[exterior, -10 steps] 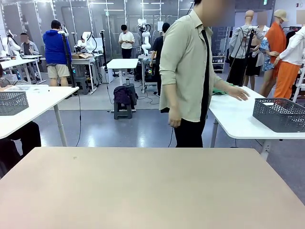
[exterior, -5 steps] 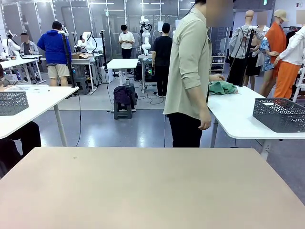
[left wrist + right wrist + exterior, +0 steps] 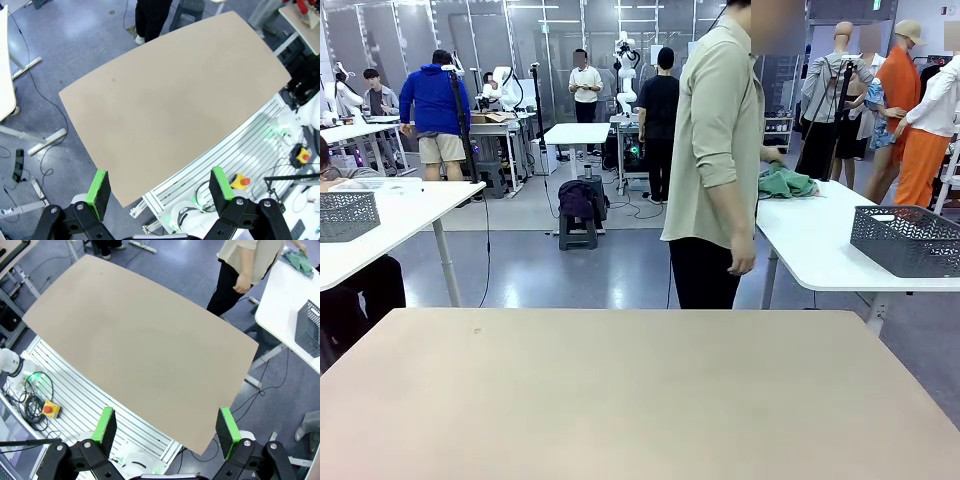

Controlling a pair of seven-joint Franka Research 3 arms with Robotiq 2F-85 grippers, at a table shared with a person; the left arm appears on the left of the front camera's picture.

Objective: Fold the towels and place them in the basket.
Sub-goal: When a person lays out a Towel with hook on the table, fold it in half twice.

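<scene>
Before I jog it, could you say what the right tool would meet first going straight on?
Most likely the table: the right tool, open, points down at its top, and nothing shows between them.

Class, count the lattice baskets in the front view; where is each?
2. Left basket on the left white table; right basket on the right white table. Others may be hidden.

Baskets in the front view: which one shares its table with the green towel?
The basket at the picture's right: it stands on the table where the green towel lies. The other basket stands on a separate table at the left.
</scene>
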